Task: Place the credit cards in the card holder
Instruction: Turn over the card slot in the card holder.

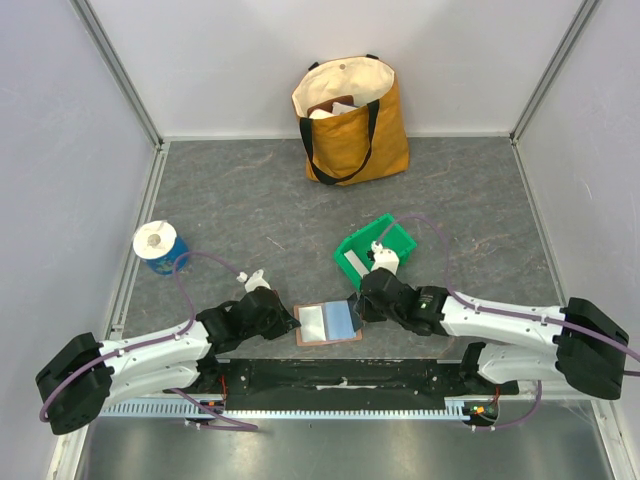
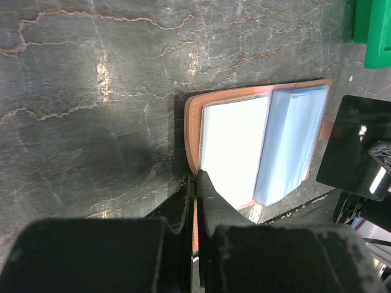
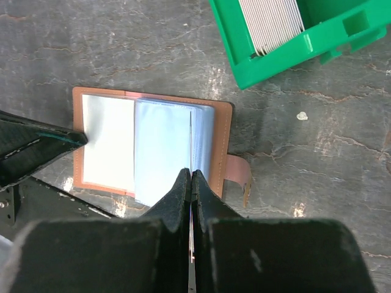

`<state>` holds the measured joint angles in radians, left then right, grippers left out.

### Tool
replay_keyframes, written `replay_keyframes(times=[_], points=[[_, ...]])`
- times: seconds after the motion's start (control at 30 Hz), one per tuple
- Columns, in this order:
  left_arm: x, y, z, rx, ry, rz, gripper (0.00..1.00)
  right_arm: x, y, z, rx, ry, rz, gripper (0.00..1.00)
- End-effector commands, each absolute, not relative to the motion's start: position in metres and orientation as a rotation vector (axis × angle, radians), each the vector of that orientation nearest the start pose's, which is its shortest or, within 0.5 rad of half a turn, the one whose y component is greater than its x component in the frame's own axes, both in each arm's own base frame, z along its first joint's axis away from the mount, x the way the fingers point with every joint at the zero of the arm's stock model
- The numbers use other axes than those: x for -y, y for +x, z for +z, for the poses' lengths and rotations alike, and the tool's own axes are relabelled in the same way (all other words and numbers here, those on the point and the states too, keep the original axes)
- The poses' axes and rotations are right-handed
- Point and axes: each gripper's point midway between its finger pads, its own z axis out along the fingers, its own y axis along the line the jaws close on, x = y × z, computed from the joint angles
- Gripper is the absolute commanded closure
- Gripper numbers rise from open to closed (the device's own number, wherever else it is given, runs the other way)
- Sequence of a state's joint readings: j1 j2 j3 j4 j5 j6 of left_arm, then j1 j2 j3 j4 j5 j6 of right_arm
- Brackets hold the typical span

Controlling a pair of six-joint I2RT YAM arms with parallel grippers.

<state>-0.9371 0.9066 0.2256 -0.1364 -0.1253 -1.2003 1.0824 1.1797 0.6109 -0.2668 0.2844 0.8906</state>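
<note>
- Left tool [image 2: 194,182] is clenched on the edge of the open card holder [image 2: 235,137].
- Right tool [image 3: 190,178] pinches a dark card [image 2: 351,146] beside it, not yet inserted.
- Pale cards [image 3: 272,21] wait in the green bin [image 3: 244,61].

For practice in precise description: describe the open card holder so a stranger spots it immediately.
On the grey table, look between the left pincer and right pincer. The card holder lies open there, nearer than the green bin. Unlike the bin, it is flat, brown-edged, with pale blue-grey pages.
</note>
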Motion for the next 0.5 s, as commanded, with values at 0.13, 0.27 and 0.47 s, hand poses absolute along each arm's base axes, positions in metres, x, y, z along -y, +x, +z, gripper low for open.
replay_keyframes(times=[0.13,0.27,0.47], points=[[0.206,0.131,0.013,-2.54,-0.437,-0.797,0.98,-0.27,0.164,0.058,-2.453,-0.068,0.591,1.0],[0.206,0.131,0.013,-2.539,-0.438,-0.799,0.98,-0.273,0.162,0.047,-2.473,-0.071,0.592,1.0],[0.206,0.131,0.012,-2.542,-0.437,-0.799,0.98,-0.278,0.161,0.039,-2.492,-0.076,0.601,1.0]])
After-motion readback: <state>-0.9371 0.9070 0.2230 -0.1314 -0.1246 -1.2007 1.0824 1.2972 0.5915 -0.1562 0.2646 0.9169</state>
